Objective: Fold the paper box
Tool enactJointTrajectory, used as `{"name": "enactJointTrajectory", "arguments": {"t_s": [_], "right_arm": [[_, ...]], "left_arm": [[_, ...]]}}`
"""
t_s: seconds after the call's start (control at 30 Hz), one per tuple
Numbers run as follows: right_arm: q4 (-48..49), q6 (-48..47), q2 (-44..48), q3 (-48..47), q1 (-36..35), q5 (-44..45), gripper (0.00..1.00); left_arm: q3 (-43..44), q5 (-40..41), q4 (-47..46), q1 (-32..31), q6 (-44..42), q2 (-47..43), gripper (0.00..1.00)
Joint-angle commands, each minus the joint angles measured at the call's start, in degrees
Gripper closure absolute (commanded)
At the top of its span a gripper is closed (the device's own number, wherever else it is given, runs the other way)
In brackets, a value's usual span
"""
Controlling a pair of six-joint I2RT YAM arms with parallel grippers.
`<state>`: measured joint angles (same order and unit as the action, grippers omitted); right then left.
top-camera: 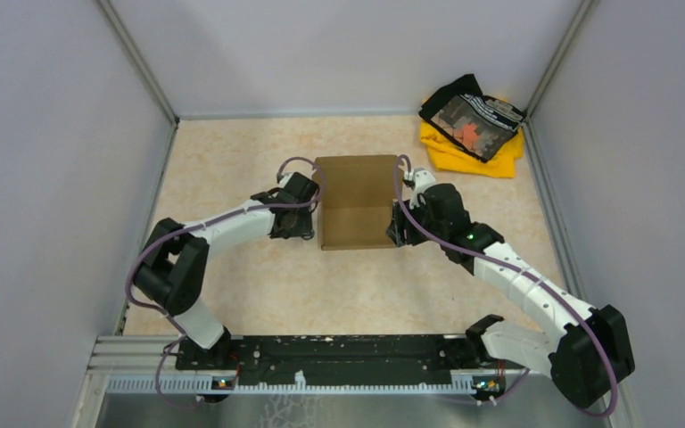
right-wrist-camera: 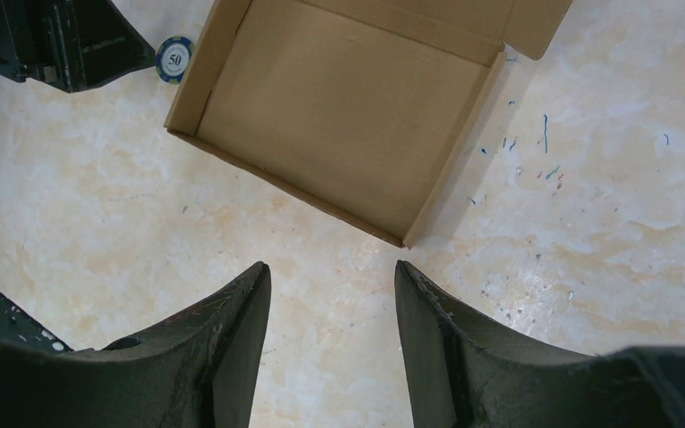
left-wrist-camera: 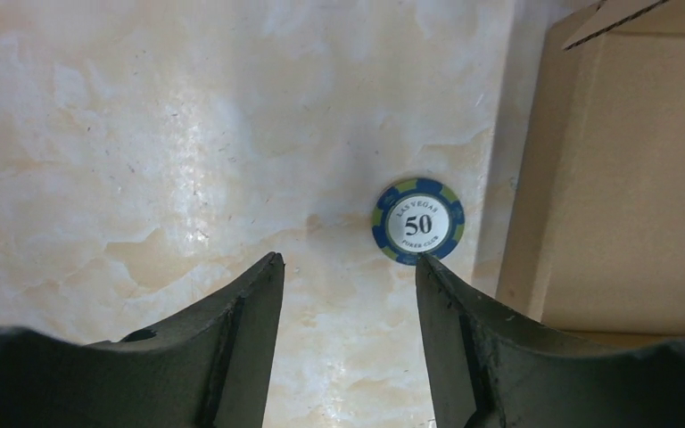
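The paper box (top-camera: 357,201) is plain brown cardboard, lying in the middle of the table as an open tray with raised side walls. In the right wrist view the paper box (right-wrist-camera: 339,116) shows its inside floor, with a loose flap at its far corner. My left gripper (top-camera: 309,217) stands just beside the box's left wall. Its fingers are open (left-wrist-camera: 348,259) over bare table with nothing between them. My right gripper (top-camera: 399,225) stands by the box's right side, open (right-wrist-camera: 332,266) and empty, a little short of the box's near corner.
A blue-and-white poker chip (left-wrist-camera: 417,222) marked 50 lies on the table between the left gripper and the box wall (left-wrist-camera: 624,178); the same chip (right-wrist-camera: 175,59) appears in the right wrist view. A yellow and black cloth pile (top-camera: 471,125) lies at the back right corner. Grey walls enclose the table.
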<state>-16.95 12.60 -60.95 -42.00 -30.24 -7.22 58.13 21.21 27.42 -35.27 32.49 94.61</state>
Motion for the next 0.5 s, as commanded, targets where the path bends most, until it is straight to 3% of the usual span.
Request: {"name": "enactJointTrajectory", "arguments": {"t_s": [0.0,0.47], "right_arm": [[1.9,-0.4,0.2,-1.1,-0.2,-0.3,0.47],[2.4,-0.1,-0.1,-0.5,-0.2,-0.3,0.46]], "left_arm": [[3.1,-1.0,-0.8,-0.5,-0.3,2.2,0.35],[3.5,-1.8,-3.6,-1.4,1.7,5.9,0.28]]}}
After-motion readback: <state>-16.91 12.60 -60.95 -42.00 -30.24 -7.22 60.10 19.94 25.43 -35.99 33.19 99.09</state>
